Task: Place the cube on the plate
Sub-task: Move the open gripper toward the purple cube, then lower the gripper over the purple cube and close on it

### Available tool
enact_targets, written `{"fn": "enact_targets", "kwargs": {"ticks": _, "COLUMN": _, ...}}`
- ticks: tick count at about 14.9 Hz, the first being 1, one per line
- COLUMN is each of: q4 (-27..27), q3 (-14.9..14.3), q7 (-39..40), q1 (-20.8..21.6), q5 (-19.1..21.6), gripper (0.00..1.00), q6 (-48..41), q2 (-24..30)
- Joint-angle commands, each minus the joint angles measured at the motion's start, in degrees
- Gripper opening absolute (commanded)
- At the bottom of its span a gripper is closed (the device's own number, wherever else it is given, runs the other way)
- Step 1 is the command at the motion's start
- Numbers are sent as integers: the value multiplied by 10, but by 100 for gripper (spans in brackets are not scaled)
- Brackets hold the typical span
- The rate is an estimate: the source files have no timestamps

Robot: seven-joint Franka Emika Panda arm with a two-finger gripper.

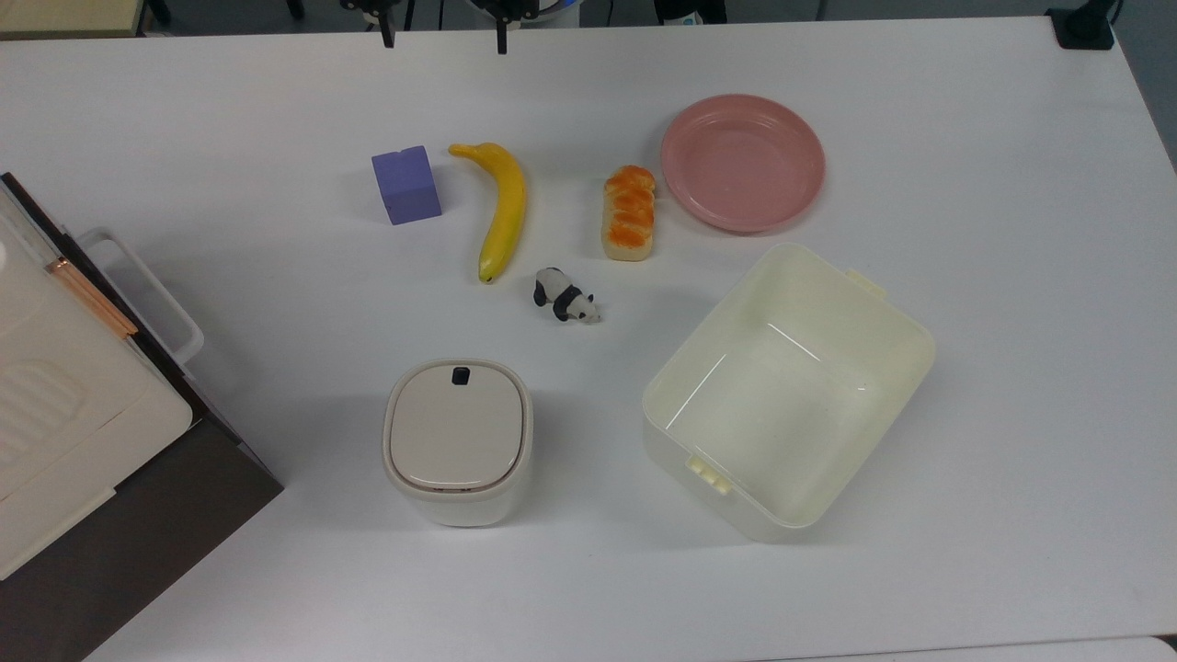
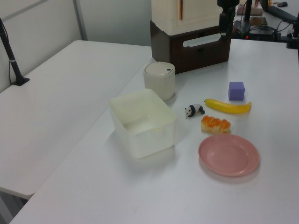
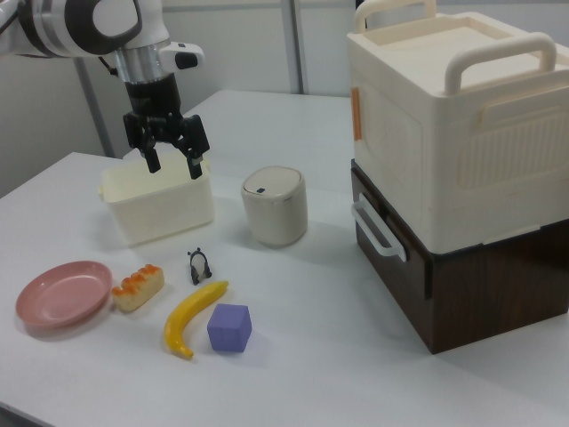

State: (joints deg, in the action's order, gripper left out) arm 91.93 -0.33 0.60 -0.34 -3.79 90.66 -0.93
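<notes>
The gripper (image 3: pixel 174 164) hangs in the air with its fingers spread apart, holding nothing. In the right view, the cream tub (image 3: pixel 156 211) sits behind and below it, the pink plate (image 3: pixel 62 294) lower to its left, and the purple cube (image 3: pixel 229 327) on the table, farthest below, beside the banana (image 3: pixel 192 318).

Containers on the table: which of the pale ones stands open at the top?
The large cream rectangular tub is open, its bare inside visible in the top view. The smaller rounded beige bin beside it has its lid shut.
</notes>
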Motion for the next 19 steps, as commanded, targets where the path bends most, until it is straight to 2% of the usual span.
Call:
{"fn": "enact_targets", "kwargs": {"ticks": 1, "q4": -3, "q3": -5, "q7": 11, "q1": 2, "q5": 5, "gripper": 100, "q6": -11, "q2": 2}}
{"fn": "enact_targets", "kwargs": {"ticks": 4, "q4": -2, "q3": -10, "q7": 37, "q1": -5, "q5": 3, "gripper": 100, "q6": -12, "q2": 3}}
{"fn": "enact_targets", "kwargs": {"ticks": 12, "q4": 17, "q3": -10, "q7": 105, "q1": -59, "q5": 3, "gripper": 100, "q6": -14, "q2": 8}}
{"fn": "enact_targets", "kwargs": {"ticks": 14, "q4": 36, "q3": -9, "q7": 153, "q1": -84, "q5": 3, "gripper": 100, "q6": -11, "q2": 7}}
{"fn": "enact_targets", "kwargs": {"ticks": 19, "q4": 119, "q3": -12, "q7": 231, "q1": -103, "q5": 0, "gripper": 100, "q6": 22, "q2": 7}}
